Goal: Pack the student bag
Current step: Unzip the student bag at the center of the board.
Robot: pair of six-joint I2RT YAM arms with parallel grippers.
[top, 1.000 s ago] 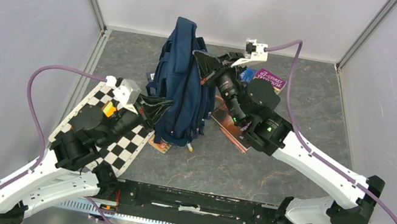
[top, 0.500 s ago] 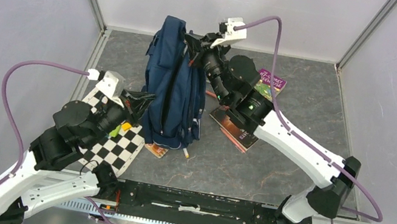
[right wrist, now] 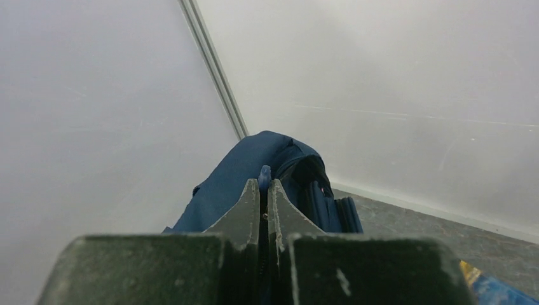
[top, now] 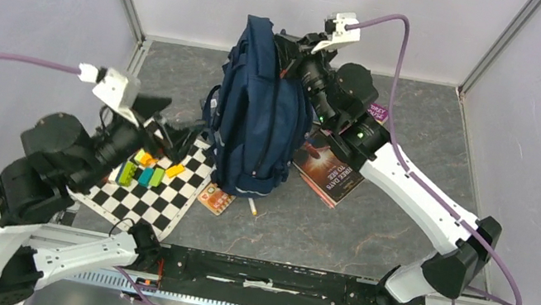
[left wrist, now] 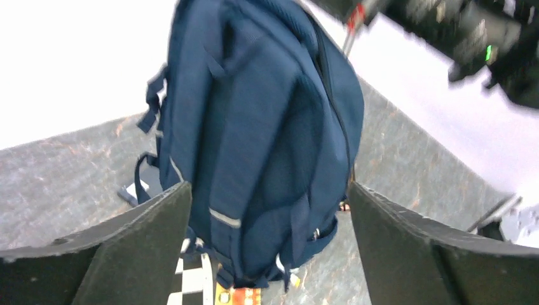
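The student bag (top: 259,125) stands upright mid-table, held at its top.
The right gripper (right wrist: 264,185) is pinched on a blue tab (right wrist: 264,171) there; the left gripper (left wrist: 267,187) gapes wide, clear of the bag, by the chessboard (top: 158,198) bearing coloured blocks (top: 142,173).

Chessboard (top: 166,201) left of upright student bag (top: 261,117); book (top: 328,173) right of it

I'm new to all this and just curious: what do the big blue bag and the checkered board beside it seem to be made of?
The student bag looks like matte woven navy fabric: it creases and shows stitched seams and webbing straps. The checkered board seems to be a thin, flat printed sheet, card or plastic; the pictures leave open which.
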